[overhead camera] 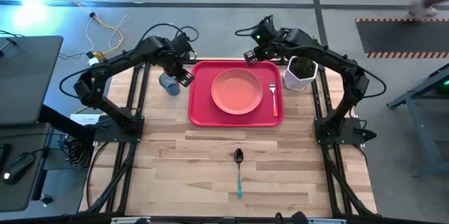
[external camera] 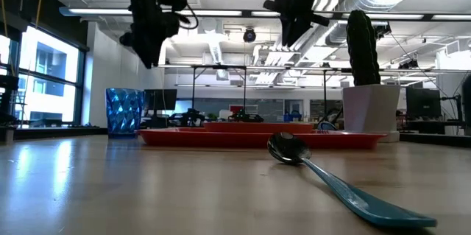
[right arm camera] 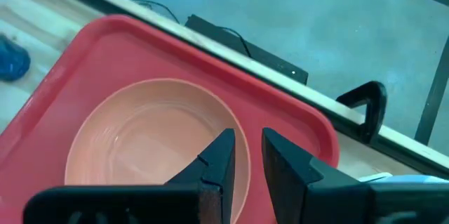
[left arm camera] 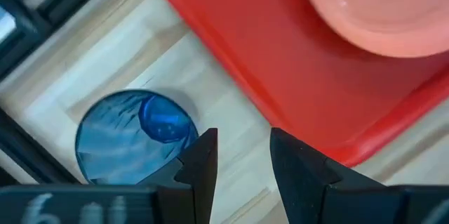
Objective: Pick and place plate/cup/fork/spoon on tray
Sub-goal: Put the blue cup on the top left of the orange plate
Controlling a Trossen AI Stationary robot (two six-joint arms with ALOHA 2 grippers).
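Plate [overhead camera: 237,91] and fork [overhead camera: 273,97] on tray [overhead camera: 200,104], cup [overhead camera: 168,83] just beside its left edge, spoon [overhead camera: 238,170] on bare table [overhead camera: 182,175], left gripper [overhead camera: 184,75] slightly parted above cup, right gripper [overhead camera: 251,57] narrowly parted, empty.

The table [overhead camera: 210,175] filling the lower half of the high view is pale wood with visible grain and a faint sheen. At its upper centre, the red tray [overhead camera: 200,104] looks like smooth, glossy plastic. The salmon-pink plate [overhead camera: 237,90] on it is plastic too, with soft highlights. The cup [external camera: 125,112] at the left of the low view is translucent blue plastic with a faceted surface. The spoon [external camera: 331,180] in the low view's foreground has a shiny dark metal bowl and a smooth teal plastic handle.
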